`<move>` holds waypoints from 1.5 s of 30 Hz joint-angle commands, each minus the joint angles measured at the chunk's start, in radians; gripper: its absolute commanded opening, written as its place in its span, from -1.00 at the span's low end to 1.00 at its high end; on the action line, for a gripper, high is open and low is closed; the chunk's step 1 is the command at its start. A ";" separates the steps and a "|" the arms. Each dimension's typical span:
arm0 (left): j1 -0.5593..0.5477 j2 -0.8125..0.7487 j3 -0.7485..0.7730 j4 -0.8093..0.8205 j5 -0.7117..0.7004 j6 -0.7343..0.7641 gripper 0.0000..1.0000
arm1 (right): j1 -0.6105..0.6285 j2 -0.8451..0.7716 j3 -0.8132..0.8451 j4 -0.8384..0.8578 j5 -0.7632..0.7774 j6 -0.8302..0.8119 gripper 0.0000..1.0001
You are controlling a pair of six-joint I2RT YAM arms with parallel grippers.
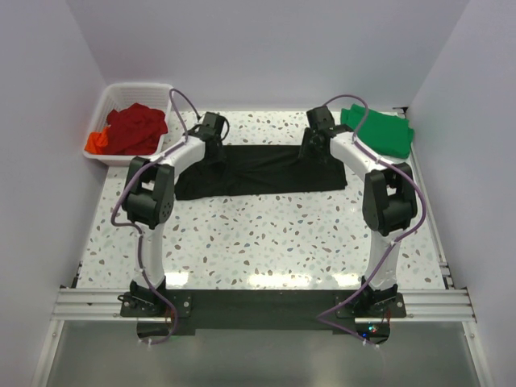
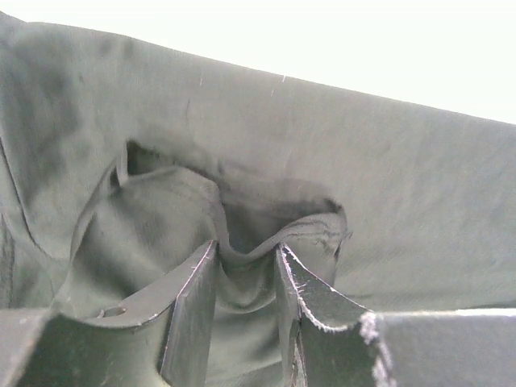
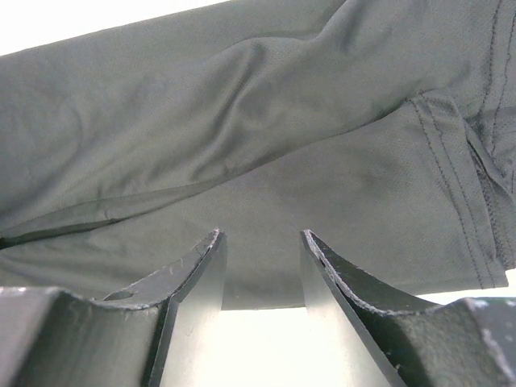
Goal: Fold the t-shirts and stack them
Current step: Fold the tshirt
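A: Left to right along the far half of the tabletop point(image 1: 266, 242): basket point(image 1: 113, 97) in the far-left corner, black shirt point(image 1: 266, 173) spread across the middle, green shirt point(image 1: 379, 129) in the far-right corner. What could go wrong?

B: The left gripper point(image 2: 246, 278) pinches only a small pucker of the black shirt between its fingers point(image 2: 193, 298). A hold that shallow may slip on a lift, leaving the fold lopsided.

A: And the right?

B: The right gripper point(image 3: 262, 266) hangs over the cloth with fingers point(image 3: 201, 274) apart, nothing visibly between them. If one side rises alone, the shirt would likely skew or bunch.

A: Anything in the way?

B: The red shirt point(image 1: 137, 127) and orange shirt point(image 1: 98, 142) sit heaped in the basket, apart from the work. The green shirt lies just beside the right arm, near enough for a wide swing to snag.
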 commanded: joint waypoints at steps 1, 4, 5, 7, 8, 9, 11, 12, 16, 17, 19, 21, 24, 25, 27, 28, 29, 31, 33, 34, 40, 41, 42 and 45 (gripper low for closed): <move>0.013 0.016 0.050 0.091 -0.022 0.056 -0.24 | 0.004 0.009 0.046 -0.017 0.016 -0.016 -0.10; 0.012 0.050 0.073 0.088 -0.006 0.066 -0.24 | 0.002 0.010 0.051 -0.022 0.018 -0.016 -0.10; 0.013 0.065 0.077 0.088 -0.006 0.066 -0.24 | 0.004 0.010 0.052 -0.022 0.019 -0.018 -0.10; 0.013 0.074 0.075 0.099 0.001 0.075 -0.24 | 0.004 0.012 0.054 -0.025 0.021 -0.018 -0.10; 0.013 0.085 0.075 0.116 0.020 0.080 -0.24 | 0.002 0.010 0.054 -0.028 0.024 -0.018 -0.10; 0.013 0.091 0.072 0.126 0.034 0.088 -0.25 | 0.002 0.010 0.055 -0.029 0.025 -0.018 -0.10; 0.013 0.108 0.073 0.140 0.055 0.102 -0.25 | 0.004 0.010 0.055 -0.029 0.025 -0.019 -0.10; 0.013 0.113 0.083 0.139 0.058 0.103 -0.25 | 0.004 0.009 0.057 -0.029 0.029 -0.019 -0.10; 0.013 0.105 0.074 0.162 0.069 0.120 -0.26 | 0.004 0.004 0.054 -0.032 0.029 -0.019 -0.10; 0.013 0.103 0.070 0.168 0.058 0.122 -0.26 | 0.002 0.002 0.052 -0.031 0.027 -0.019 -0.10; 0.013 0.087 0.064 0.165 0.020 0.125 -0.28 | 0.004 -0.001 0.051 -0.029 0.027 -0.018 -0.10; 0.013 0.061 0.038 0.169 -0.015 0.126 -0.30 | 0.002 -0.002 0.049 -0.026 0.027 -0.018 -0.10; 0.013 -0.019 -0.051 0.266 -0.046 0.164 -0.30 | 0.004 -0.002 0.046 -0.025 0.027 -0.018 -0.10; 0.013 -0.044 -0.063 0.281 -0.055 0.171 -0.29 | 0.004 -0.001 0.044 -0.023 0.027 -0.016 -0.10; 0.012 -0.056 -0.066 0.289 -0.063 0.183 -0.28 | 0.004 0.001 0.046 -0.022 0.025 -0.016 -0.10; 0.013 -0.064 -0.063 0.282 -0.069 0.184 -0.27 | 0.002 0.004 0.046 -0.020 0.024 -0.016 -0.10; 0.013 -0.068 -0.062 0.280 -0.071 0.186 -0.24 | 0.004 0.004 0.046 -0.022 0.024 -0.016 -0.09; 0.013 -0.090 -0.071 0.289 -0.072 0.183 -0.22 | 0.004 0.005 0.049 -0.022 0.021 -0.013 -0.09; 0.013 -0.108 -0.097 0.309 -0.063 0.188 -0.19 | 0.004 0.005 0.049 -0.019 0.018 -0.013 -0.09; 0.013 -0.120 -0.103 0.318 -0.063 0.186 -0.18 | 0.005 0.005 0.049 -0.019 0.016 -0.013 -0.09; 0.012 -0.105 -0.052 0.216 -0.112 0.162 -0.14 | 0.005 0.002 0.046 -0.022 0.015 -0.010 -0.09; 0.013 -0.105 -0.057 0.211 -0.118 0.157 -0.14 | 0.004 0.002 0.044 -0.019 0.015 -0.007 -0.09; 0.013 -0.107 -0.061 0.209 -0.118 0.155 -0.14 | 0.005 0.002 0.044 -0.019 0.015 -0.006 -0.09; 0.021 -0.104 -0.075 0.203 -0.140 0.134 -0.14 | 0.007 0.005 0.044 -0.019 0.010 -0.002 -0.09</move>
